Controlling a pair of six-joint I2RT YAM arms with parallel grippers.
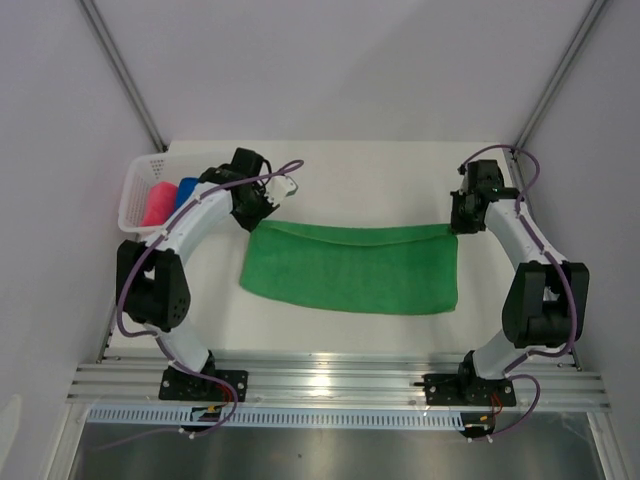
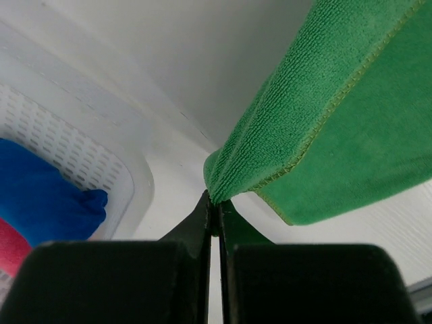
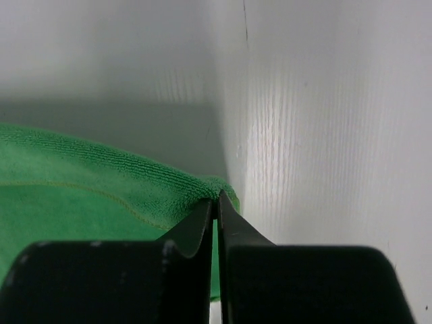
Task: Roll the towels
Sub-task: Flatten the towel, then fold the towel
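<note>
Left gripper (image 2: 214, 204) — clamped on the far left corner of the green towel (image 1: 350, 268). Right gripper (image 3: 216, 200) — pinched on its far right corner. Towel lay spread on the table (image 1: 360, 180), far edge strung between both. Risk: such thin corner grips could slip if the arms pulled unevenly, skewing the roll.

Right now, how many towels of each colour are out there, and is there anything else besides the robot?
green towel: 1
blue towel: 1
pink towel: 1
white basket: 1
Total: 4 things, 3 of them towels.
</note>
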